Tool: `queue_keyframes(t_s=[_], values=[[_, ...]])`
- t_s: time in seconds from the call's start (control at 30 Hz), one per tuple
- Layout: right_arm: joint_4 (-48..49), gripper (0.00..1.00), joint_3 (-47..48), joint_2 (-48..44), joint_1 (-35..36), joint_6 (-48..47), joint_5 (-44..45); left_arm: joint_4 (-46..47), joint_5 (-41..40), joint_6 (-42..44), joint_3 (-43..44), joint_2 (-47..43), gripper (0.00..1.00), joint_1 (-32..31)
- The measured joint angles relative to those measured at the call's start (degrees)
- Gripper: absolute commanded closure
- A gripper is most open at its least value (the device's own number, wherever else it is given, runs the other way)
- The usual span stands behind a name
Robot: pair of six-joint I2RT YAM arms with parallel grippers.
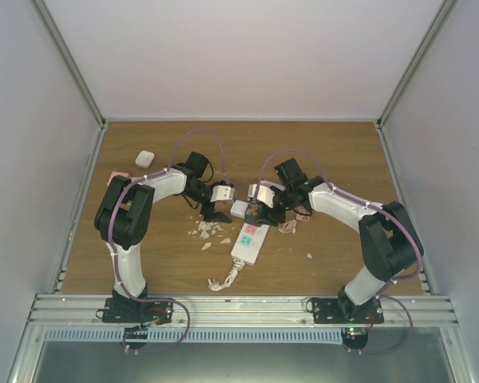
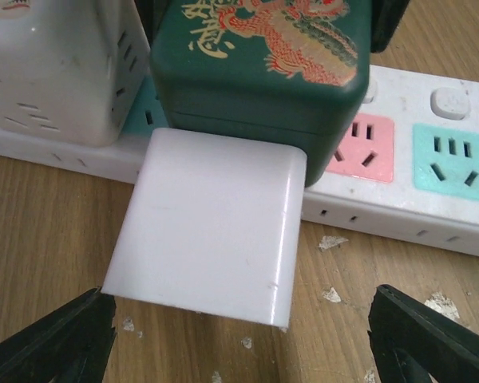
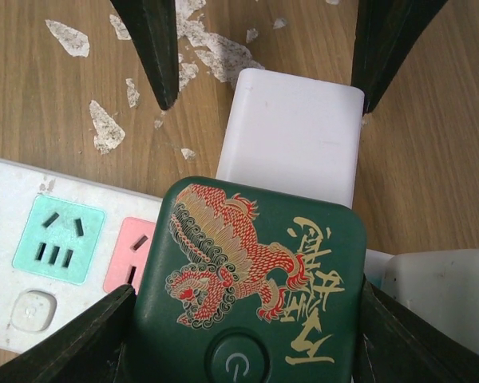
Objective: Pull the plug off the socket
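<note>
The socket, a long white power strip [image 1: 248, 242] with pink and green outlet faces, lies at the table's middle; it also shows in the left wrist view [image 2: 399, 199] and the right wrist view [image 3: 32, 271]. A dark green plug with a red dragon [image 3: 255, 271] sits on it, also in the left wrist view [image 2: 263, 64]. My right gripper [image 1: 259, 211] is shut on the green plug's sides. A white block [image 2: 211, 223] juts from under the green plug. My left gripper [image 1: 218, 214] is open, its fingers [image 2: 56, 343] astride that block with a gap on the right side.
A white cube adapter [image 2: 56, 64] sits on the strip beside the green plug. White flakes [image 1: 207, 231] litter the wood around the strip. The strip's short cord [image 1: 226, 277] curls toward the near edge. A small white case [image 1: 145, 158] lies at the back left.
</note>
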Motion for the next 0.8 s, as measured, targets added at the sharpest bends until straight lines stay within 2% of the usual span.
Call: queue_keyframes(t_s=[0.27,0.53,0.8], values=[[-1.1,0.68,1.4,1.4,-0.6,-3.6,-2.0,4.2,0.0,-4.3,-1.2,-0.2,0.22,-0.4],[-1.1,0.72,1.4,1.5,-0.6,-4.0,-2.1,4.0,-0.2,-3.4,-0.5,-0.4,0.45,-0.8],[-1.2,0.78,1.3,1.5,-0.9,-4.6,-2.4,3.5,-1.2,-0.9,-0.4,-0.8,0.63,-0.4]])
